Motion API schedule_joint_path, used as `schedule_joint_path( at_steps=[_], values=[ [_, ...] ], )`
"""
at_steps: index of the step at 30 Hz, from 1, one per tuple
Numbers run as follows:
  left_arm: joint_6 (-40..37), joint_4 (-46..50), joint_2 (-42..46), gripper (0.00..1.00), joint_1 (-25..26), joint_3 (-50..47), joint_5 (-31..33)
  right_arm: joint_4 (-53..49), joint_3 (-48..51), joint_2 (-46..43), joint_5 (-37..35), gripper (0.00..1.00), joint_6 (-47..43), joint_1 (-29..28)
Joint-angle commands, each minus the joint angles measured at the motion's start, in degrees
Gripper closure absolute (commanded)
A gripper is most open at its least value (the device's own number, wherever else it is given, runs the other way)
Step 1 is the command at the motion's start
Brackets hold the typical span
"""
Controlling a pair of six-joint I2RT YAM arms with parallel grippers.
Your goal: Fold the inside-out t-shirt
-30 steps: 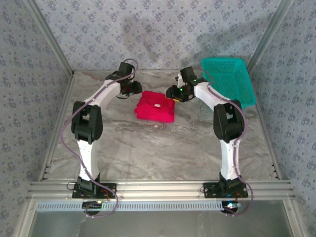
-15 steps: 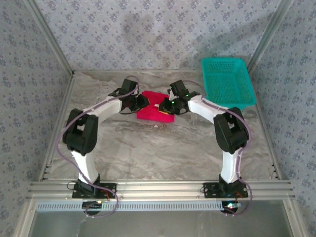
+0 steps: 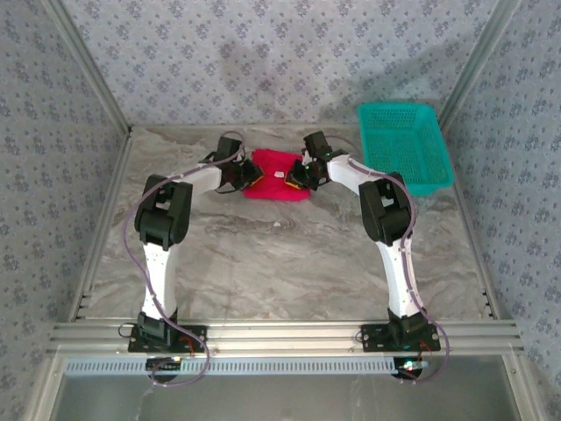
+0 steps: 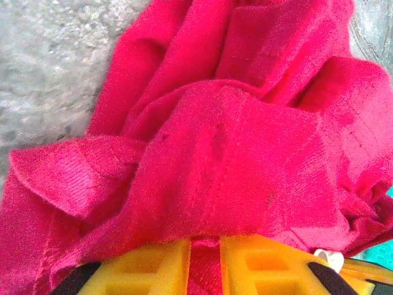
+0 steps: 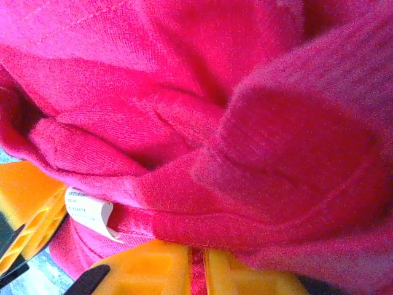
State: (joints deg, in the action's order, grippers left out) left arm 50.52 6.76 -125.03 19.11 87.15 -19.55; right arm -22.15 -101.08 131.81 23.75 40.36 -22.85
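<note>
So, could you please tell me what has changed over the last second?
Both arms closed in from the sides and took hold of the t-shirt: the left gripper pinched its left edge, the right gripper its right. They then drew the cloth a little farther from the bases, bunching it. The teal basket stayed where it was.

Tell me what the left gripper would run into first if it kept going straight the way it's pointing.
The red t-shirt: the left gripper pinches a fold, with bunched cloth straight ahead. Beyond that, probably the right gripper at the shirt's far side, though depth is unclear.
</note>
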Motion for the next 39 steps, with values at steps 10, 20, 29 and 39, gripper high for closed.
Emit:
schedule_joint_path(
  at_steps=[10,20,29,39],
  values=[
    [-13.0,16.45,20.61,0.4,-0.81,-2.43,16.26,-6.42,-3.79,-4.97,-5.13,0.48,-8.41,-4.21],
    [-15.12,12.34,40.82,0.39,-0.83,-22.04,15.3,-14.65,-23.77,13.6,-9.55,0.47,-2.5,-3.73],
    [-14.15,7.25,57.33,0.37,-0.74,-38.64,15.4,-0.36,-42.79,29.1,-0.23,0.41,10.11,-7.01],
    [-17.46,-1.16,65.5,0.27,-0.92,-49.11,19.54,12.05,-53.26,32.55,0.32,0.27,11.96,-9.44]
  ],
)
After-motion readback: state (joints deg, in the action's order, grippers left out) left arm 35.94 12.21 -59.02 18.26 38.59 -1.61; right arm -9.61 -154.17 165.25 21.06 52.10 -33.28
